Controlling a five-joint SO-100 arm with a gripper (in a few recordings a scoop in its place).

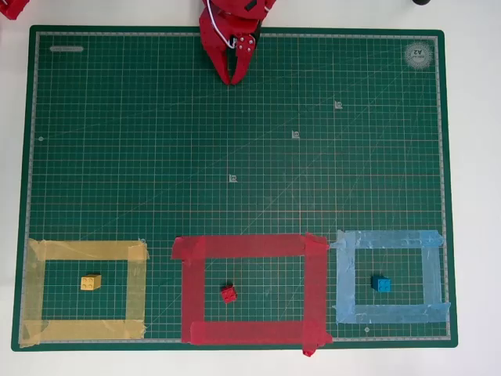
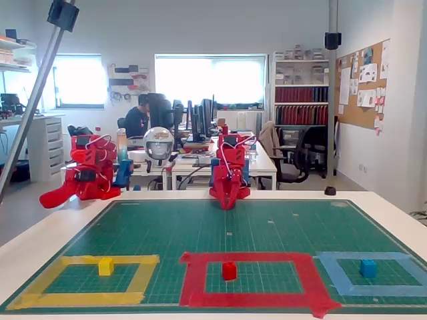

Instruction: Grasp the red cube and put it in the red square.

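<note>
Already the red cube [image 1: 228, 294] sits inside the red square [image 1: 249, 246], so I judge placement done. My gripper [image 1: 232, 76] hangs clenched and empty, well apart; nothing further needed.

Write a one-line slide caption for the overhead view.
Red cube sits inside the red square while the gripper rests at the mat's far edge.

Three cubes [image 1: 228, 293], three tape squares [image 1: 250, 247].

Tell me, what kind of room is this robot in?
Probably an office or a lab. In the fixed view, behind the green mat, there are desks with computer screens, a person sitting at one, bookshelves and a corkboard with papers pinned on it.
</note>
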